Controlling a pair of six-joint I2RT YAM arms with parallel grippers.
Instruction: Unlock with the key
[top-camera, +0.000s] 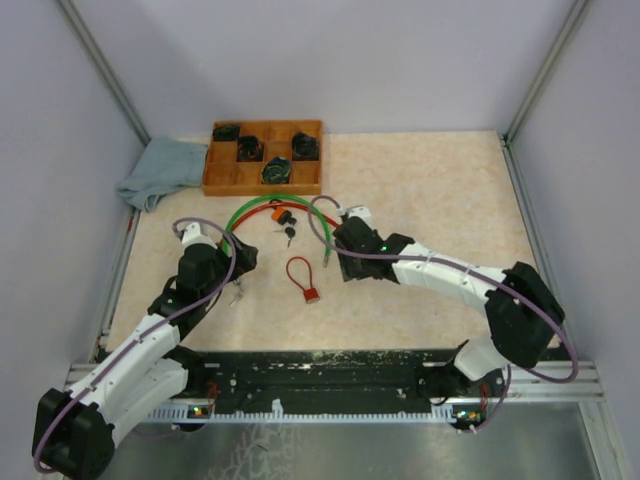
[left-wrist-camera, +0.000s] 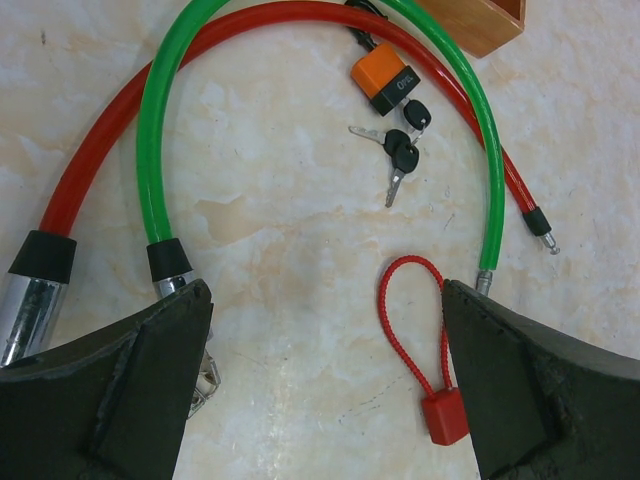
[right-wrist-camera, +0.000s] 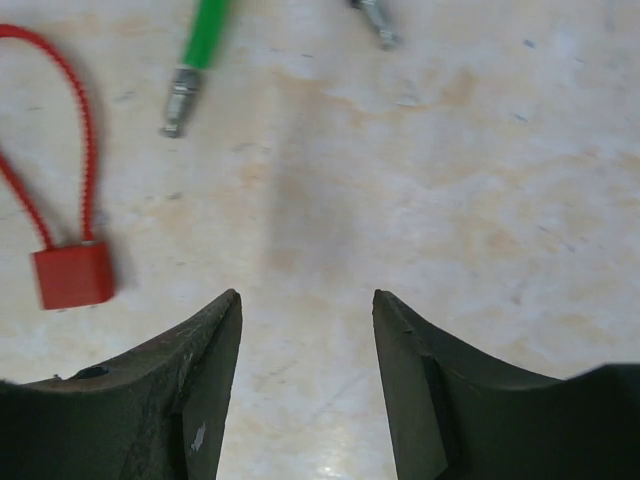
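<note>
1. While both claws stand open and hold nothing, the left gripper (left-wrist-camera: 325, 300) hangs low over the bare table (left-wrist-camera: 280, 400). The right gripper (right-wrist-camera: 306, 300) likewise has only tabletop between its fingers.
2. Nearest the left claw, just inside its right finger, lies a small red cable lock (left-wrist-camera: 444, 415), a little block on a thin beaded loop. It also lies to the left of the right claw, outside its fingers.
3. Just ahead of the left claw's left finger sit the collared ends of the red cable (left-wrist-camera: 100, 150) and the green cable (left-wrist-camera: 150, 130), with a metal barrel (left-wrist-camera: 25, 320) beside that finger. Both cables arch forward and come back down ahead of the right finger. They look springy to me and apt to swing if nudged.
4. Farther ahead and slightly right, inside the arch, the keys (left-wrist-camera: 400, 155) lie flat on a ring. I judge them light, thin, hard and slippery on this smooth top. The thicker black head is the place to pinch, with the blade left free.
5. Just beyond them rests the orange padlock (left-wrist-camera: 385, 82), one key head close against its black end. Whether that key is inserted, I cannot tell. The lock looks small and dense and would likely slide under a push, so the other claw should clamp its body.
6. Farthest off are the wooden tray (top-camera: 263, 188) and a cloth (top-camera: 160, 170).
</note>
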